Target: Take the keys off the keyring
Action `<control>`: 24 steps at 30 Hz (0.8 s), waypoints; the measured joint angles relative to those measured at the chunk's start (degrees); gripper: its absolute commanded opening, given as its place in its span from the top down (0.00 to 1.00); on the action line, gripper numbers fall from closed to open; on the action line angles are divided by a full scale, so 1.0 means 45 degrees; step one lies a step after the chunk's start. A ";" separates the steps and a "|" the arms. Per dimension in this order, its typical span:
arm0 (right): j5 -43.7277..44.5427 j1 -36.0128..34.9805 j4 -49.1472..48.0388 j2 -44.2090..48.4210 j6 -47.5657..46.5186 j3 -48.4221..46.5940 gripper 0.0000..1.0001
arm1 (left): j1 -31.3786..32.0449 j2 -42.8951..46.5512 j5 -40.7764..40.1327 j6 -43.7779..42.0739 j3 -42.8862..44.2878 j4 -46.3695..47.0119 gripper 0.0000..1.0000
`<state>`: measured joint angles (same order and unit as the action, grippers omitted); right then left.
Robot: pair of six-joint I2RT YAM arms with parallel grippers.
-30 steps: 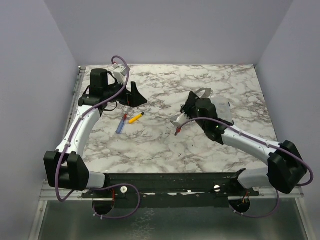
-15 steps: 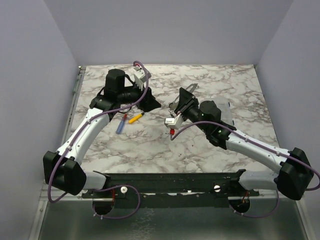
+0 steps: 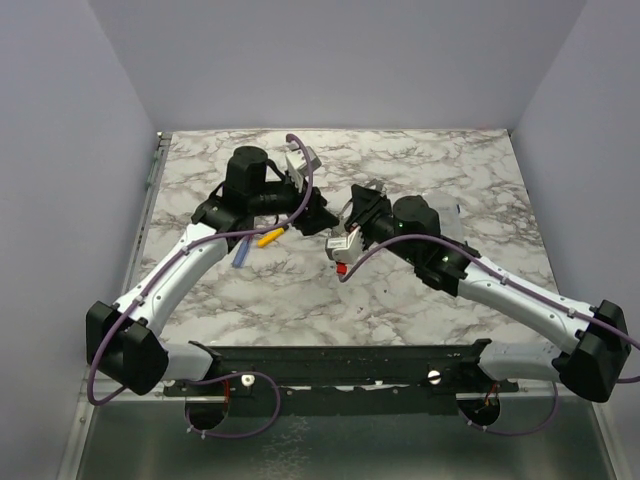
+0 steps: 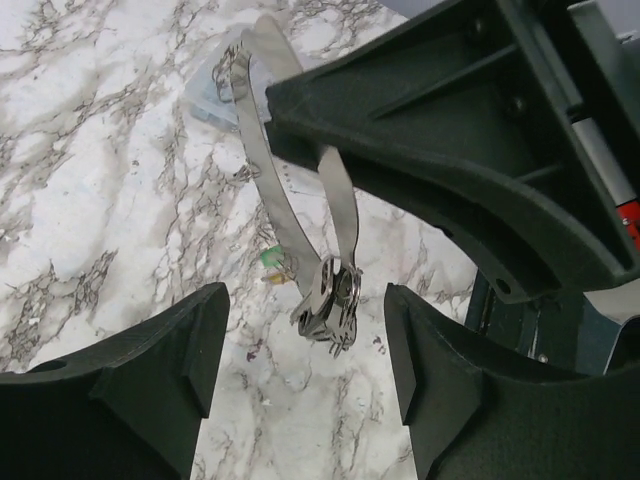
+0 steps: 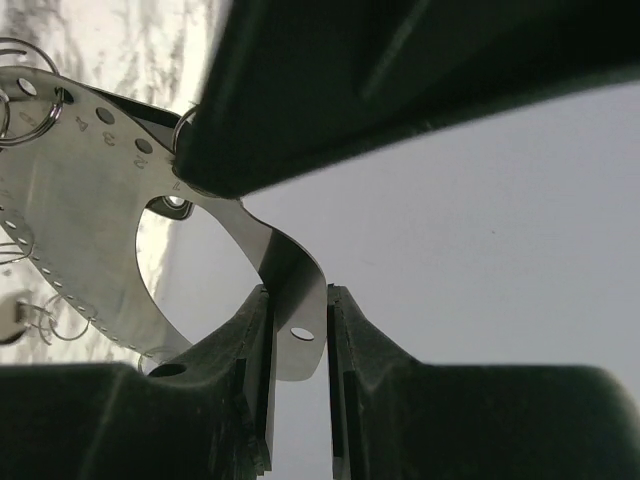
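Steel keyring strip (image 5: 80, 200), hung with small split rings, is pinched by the right gripper (image 5: 298, 320) above the middle of the marble table (image 3: 450, 160); the left gripper (image 4: 305, 310), jaws apart, flanks its dangling ring cluster without touching.

I see my left gripper (image 4: 307, 310) open, 2 fingers (image 4: 150, 400) either side of the keyring (image 4: 262, 160) (a bent steel band). Its cluster of small rings (image 4: 333, 300) hangs between them over the marble table (image 4: 100, 150), with the right gripper (image 4: 450, 130) overlapping it higher up.
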<state>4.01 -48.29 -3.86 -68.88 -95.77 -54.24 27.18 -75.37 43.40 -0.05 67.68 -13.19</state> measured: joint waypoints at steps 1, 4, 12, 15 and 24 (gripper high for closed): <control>0.0000 -0.0034 0.0262 -0.0029 0.0058 0.0000 0.99 | 0.0053 0.0000 -0.0063 0.0005 0.0000 0.0019 0.46; -0.0005 -0.0121 0.0903 -0.0097 0.0102 0.0000 0.99 | 0.0160 0.0000 -0.0189 -0.0024 0.0000 0.0058 0.51; -0.0010 -0.0175 0.1491 -0.0121 0.0010 0.0000 0.99 | 0.0194 0.0000 0.0447 0.0364 -0.0029 0.0117 0.49; -0.0010 -0.0175 0.1501 -0.0121 -0.0044 0.0000 0.99 | 0.0364 -0.0019 0.0282 0.0593 -0.0175 0.0277 0.50; 0.0287 -0.0389 0.1865 -0.0588 0.0165 -0.0189 0.98 | 0.1365 -0.0345 -0.1690 0.0563 -0.0423 0.0389 0.47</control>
<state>5.30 -50.04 4.54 -71.53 -95.02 -55.09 33.32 -76.93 35.79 2.48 65.78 -11.44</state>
